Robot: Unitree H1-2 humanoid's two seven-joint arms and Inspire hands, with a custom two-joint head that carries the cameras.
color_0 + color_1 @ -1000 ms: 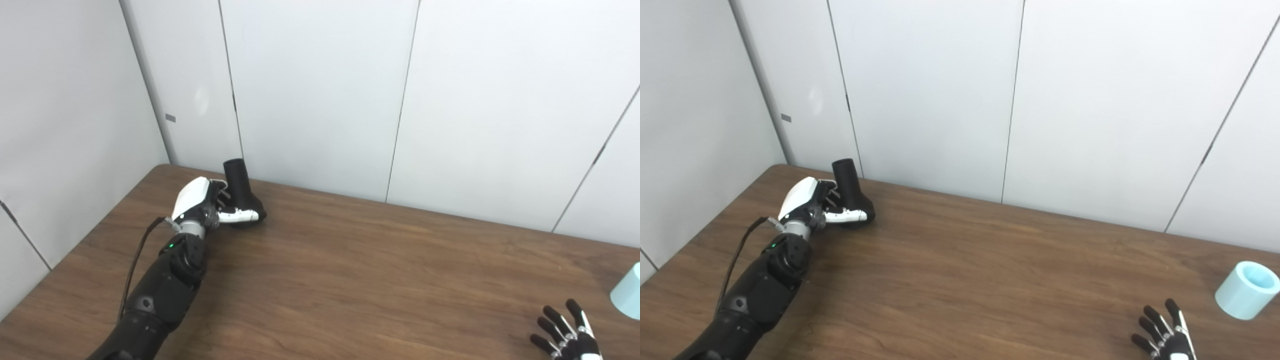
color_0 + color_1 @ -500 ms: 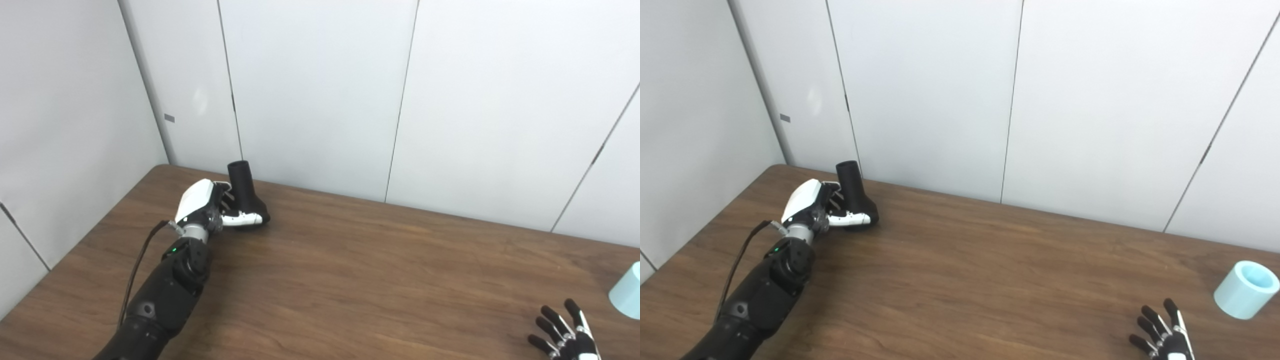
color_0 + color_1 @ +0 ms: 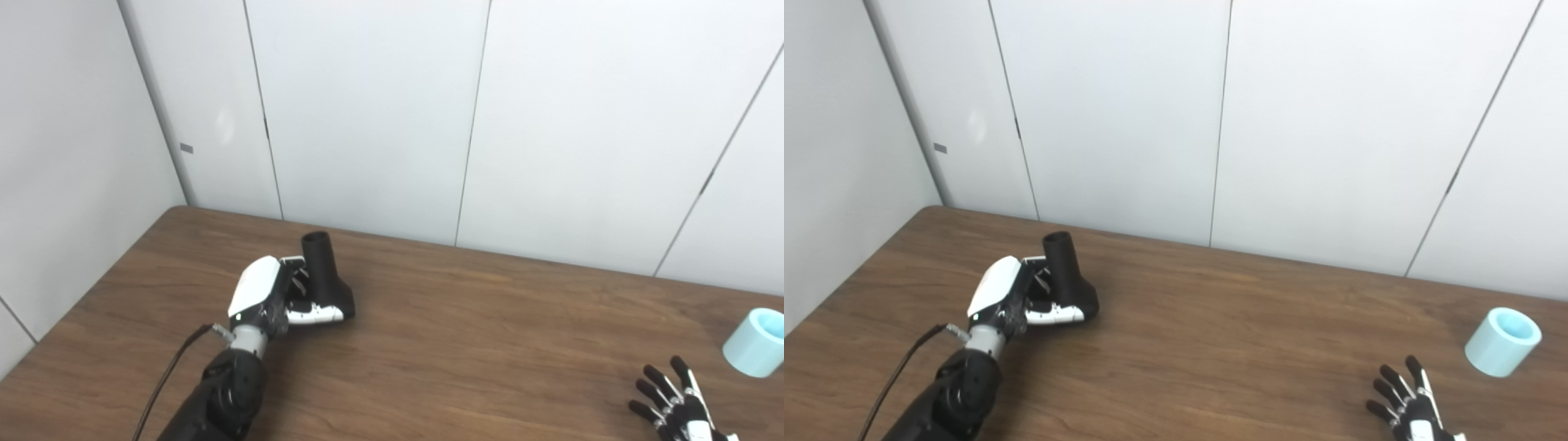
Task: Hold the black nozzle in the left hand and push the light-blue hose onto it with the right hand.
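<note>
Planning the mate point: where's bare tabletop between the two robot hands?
The widest bare patch is mid-table, bordered by the nozzle in the left robot hand and by the open right robot hand. A bare strip also runs along the wall behind it. The tightest spot is the right corner, where the hose lies close to the right robot hand.

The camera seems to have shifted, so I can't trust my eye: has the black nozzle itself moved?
Yes. The black nozzle, held in the left hand, has come rightward and nearer the robot, away from the wall seam behind it.
</note>
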